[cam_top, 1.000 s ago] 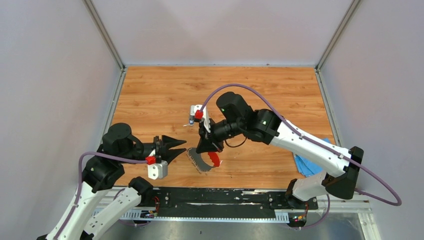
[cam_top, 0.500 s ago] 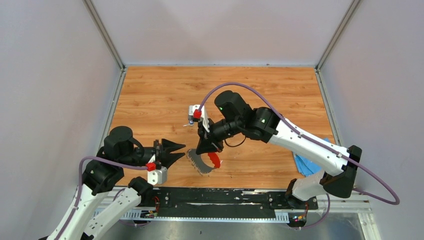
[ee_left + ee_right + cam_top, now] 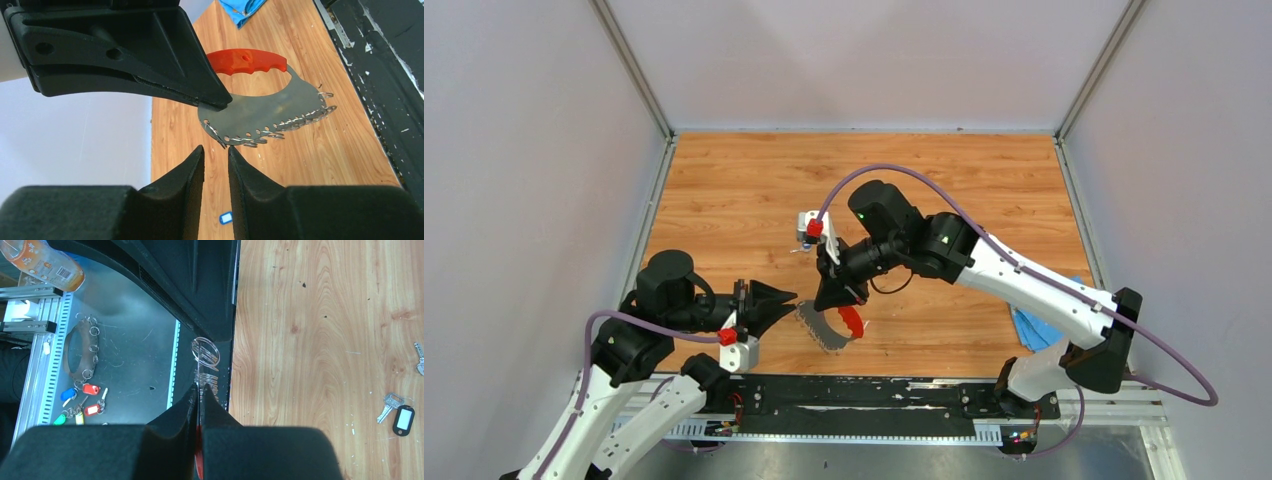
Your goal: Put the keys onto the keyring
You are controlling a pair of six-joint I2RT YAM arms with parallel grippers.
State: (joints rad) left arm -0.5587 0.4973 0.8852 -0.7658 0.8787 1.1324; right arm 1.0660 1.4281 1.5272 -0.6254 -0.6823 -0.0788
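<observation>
At table (image 3: 724,190) centre, one keyring (image 3: 260,112), two keys (image 3: 403,420)

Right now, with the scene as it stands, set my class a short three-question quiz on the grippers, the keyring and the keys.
1. True or false: the left gripper is clamped on a key.
2. What does the right gripper hold? A. the blue cloth. B. the keyring. C. nothing.
3. In the right wrist view, what does the black-headed key lie on, and is either gripper touching it?

Key
1. False: the left gripper has nothing between its fingers, which stand slightly apart near the keyring's edge.
2. B.
3. On the wooden table, with neither gripper touching it.
</observation>
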